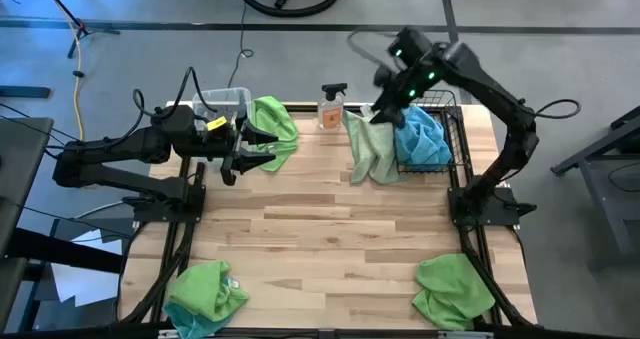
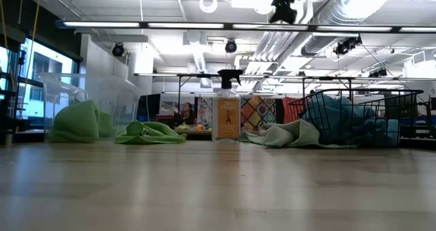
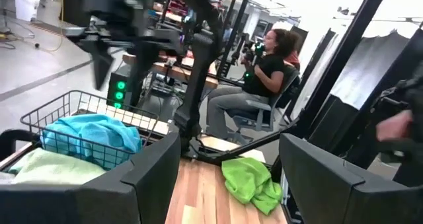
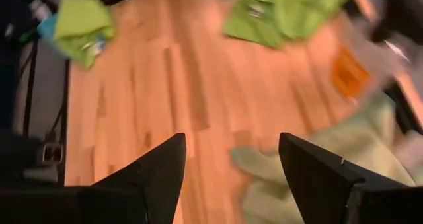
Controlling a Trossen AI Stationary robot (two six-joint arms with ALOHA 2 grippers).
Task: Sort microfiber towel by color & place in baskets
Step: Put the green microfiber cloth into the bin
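Hovering released above the wire basket (image 1: 432,139) at upper right of the high view, the right gripper (image 1: 385,97) is carrying nothing, while blue towels (image 1: 420,137) are filling that basket and a pale green towel (image 1: 368,151) is draping beside it. The left gripper (image 1: 262,147), also spread and empty, is sitting over a lime towel (image 1: 275,124) next to the clear tub (image 1: 225,104) at upper left. More green towels are lying at lower left (image 1: 205,294) and lower right (image 1: 455,291).

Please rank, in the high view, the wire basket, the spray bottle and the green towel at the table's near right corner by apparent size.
1. Green towel and wire basket: look alike, so unranked.
2. Spray bottle: clearly smallest.
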